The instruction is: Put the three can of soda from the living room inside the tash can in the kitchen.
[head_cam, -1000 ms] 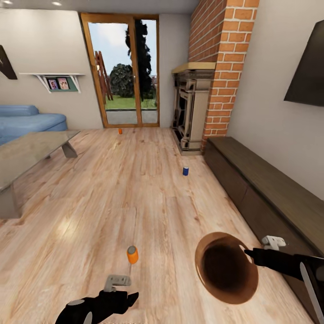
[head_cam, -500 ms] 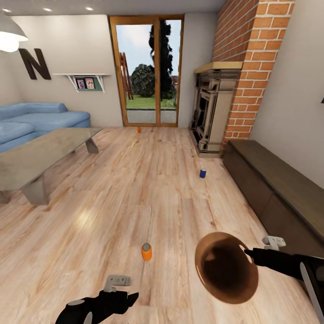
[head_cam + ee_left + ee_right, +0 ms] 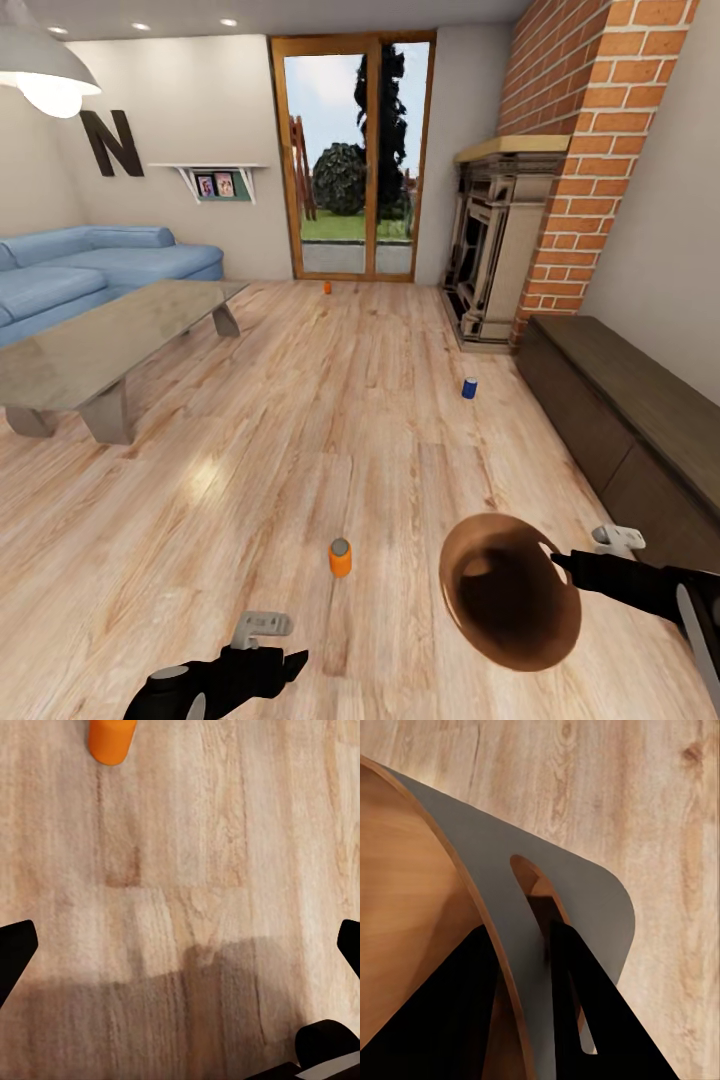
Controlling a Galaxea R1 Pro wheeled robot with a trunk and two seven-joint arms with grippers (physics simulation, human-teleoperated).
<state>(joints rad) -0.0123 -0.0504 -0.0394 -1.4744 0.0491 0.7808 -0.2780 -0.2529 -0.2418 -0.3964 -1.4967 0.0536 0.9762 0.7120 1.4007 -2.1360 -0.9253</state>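
On the light wood floor stand three soda cans: an orange one (image 3: 341, 558) close ahead of my left gripper (image 3: 295, 662), a blue one (image 3: 469, 388) farther off near the fireplace, and a second orange one (image 3: 327, 288) by the glass door. The left wrist view has the near orange can (image 3: 111, 739) beyond the left gripper (image 3: 180, 945), whose fingers stand wide open and empty. My right gripper (image 3: 560, 562) is shut on the rim of the brown trash can (image 3: 530, 655), held tilted above the floor with its dark inside facing me. In the right wrist view its fingers (image 3: 592, 1020) pinch the trash can's wall (image 3: 405, 907).
A glass-topped coffee table (image 3: 100, 350) and blue corner sofa (image 3: 90, 265) fill the left side. A dark low cabinet (image 3: 630, 400) runs along the right wall. The stone fireplace (image 3: 495, 240) under the brick chimney (image 3: 600, 120) and the wood-framed glass door (image 3: 355, 160) are at the back.
The whole head view has swung, so the cans, door and fireplace sit farther right in the picture and more of the sofa shows. Both arms hold the same pose.
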